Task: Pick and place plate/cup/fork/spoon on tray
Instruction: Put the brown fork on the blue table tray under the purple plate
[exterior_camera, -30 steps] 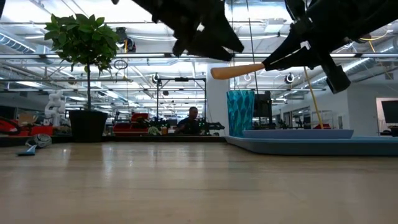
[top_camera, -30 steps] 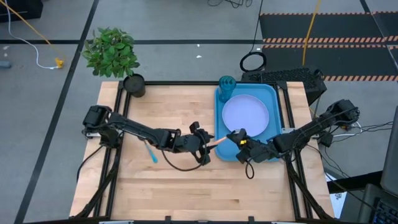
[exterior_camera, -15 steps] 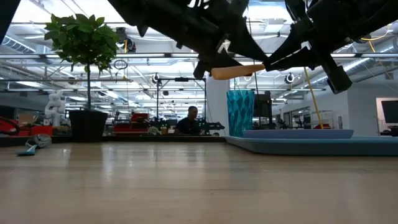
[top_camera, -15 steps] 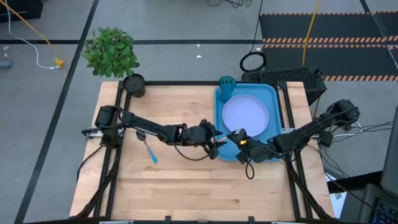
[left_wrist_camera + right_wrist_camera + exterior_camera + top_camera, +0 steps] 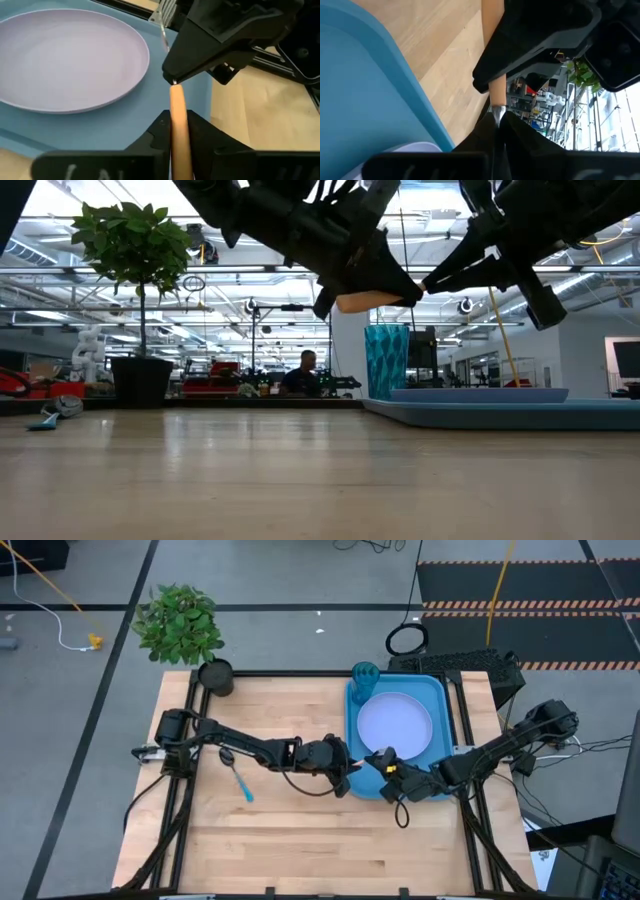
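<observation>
The left hand (image 5: 343, 762) is clamped on the fork's (image 5: 178, 131) orange handle; the right hand (image 5: 381, 762) pinches its tine end, at the tray's (image 5: 436, 690) seven o'clock corner. Mistimed release risks tugging, dropping it onto the surface (image 5: 280, 830).

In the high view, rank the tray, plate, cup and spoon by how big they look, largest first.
1. Tray, the largest; the plate and cup sit in it.
2. Plate, covering about a third of the tray.
3 and 4. Cup and spoon: too close to rank; the cup is rounder, the spoon long and thin.
</observation>
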You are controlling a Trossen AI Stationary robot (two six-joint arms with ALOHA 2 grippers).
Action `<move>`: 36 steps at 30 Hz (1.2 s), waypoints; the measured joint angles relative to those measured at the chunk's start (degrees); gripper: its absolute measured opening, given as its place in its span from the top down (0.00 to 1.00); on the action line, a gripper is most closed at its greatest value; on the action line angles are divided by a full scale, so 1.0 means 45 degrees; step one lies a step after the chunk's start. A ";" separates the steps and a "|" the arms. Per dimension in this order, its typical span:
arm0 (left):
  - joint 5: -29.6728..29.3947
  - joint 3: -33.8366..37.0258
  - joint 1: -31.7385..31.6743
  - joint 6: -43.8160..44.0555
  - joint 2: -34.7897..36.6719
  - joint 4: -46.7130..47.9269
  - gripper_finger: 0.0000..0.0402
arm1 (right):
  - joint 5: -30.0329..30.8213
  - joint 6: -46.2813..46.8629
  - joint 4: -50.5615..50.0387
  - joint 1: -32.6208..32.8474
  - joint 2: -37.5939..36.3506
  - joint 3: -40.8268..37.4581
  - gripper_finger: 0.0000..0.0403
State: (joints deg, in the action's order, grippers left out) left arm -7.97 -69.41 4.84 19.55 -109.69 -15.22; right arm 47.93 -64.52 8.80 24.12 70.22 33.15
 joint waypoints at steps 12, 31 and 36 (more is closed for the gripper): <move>-0.0484 -0.0010 -0.0071 -0.0757 0.0852 0.1974 0.90 | 0.0397 0.0956 0.1574 0.0461 -0.0135 0.0002 0.78; -0.7292 0.0005 0.1069 -0.2713 0.0829 -0.3559 0.90 | -0.1114 1.2466 0.4665 -0.0342 -0.0160 0.0000 0.64; -0.7258 -0.0005 0.1147 -0.3920 -0.0250 -0.6999 0.90 | -0.1671 1.4059 0.4668 -0.0461 -0.0160 0.0000 0.63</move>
State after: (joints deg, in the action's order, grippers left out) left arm -40.63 -69.43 10.00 1.91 -110.82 -46.72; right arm 40.41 -1.25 29.80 22.04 69.50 33.15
